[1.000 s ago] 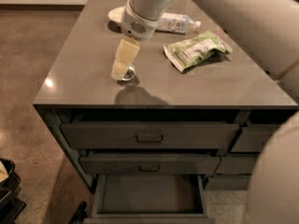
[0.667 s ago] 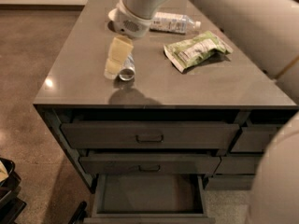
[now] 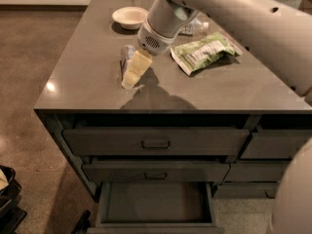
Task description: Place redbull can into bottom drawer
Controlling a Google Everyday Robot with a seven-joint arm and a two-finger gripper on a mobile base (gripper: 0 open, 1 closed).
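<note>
The redbull can (image 3: 126, 57) is a slim silver can on the grey counter top (image 3: 83, 82), near the front left. My gripper (image 3: 132, 74) reaches down from the upper right, and its cream tip rests right beside the can, on the can's right side. The bottom drawer (image 3: 156, 202) of the left column is pulled open below the counter, and its flat grey floor is bare. The two handled drawers above it are closed.
A white bowl (image 3: 130, 16) sits at the back of the counter. A green snack bag (image 3: 204, 52) lies to the right of my gripper. A clear water bottle (image 3: 195, 27) lies behind my arm, partly hidden. A dark object (image 3: 7, 194) stands on the floor at the lower left.
My gripper has shifted slightly right and lower, so its tip now sits beside the can instead of above it. The bowl, hidden behind my arm before, now shows.
</note>
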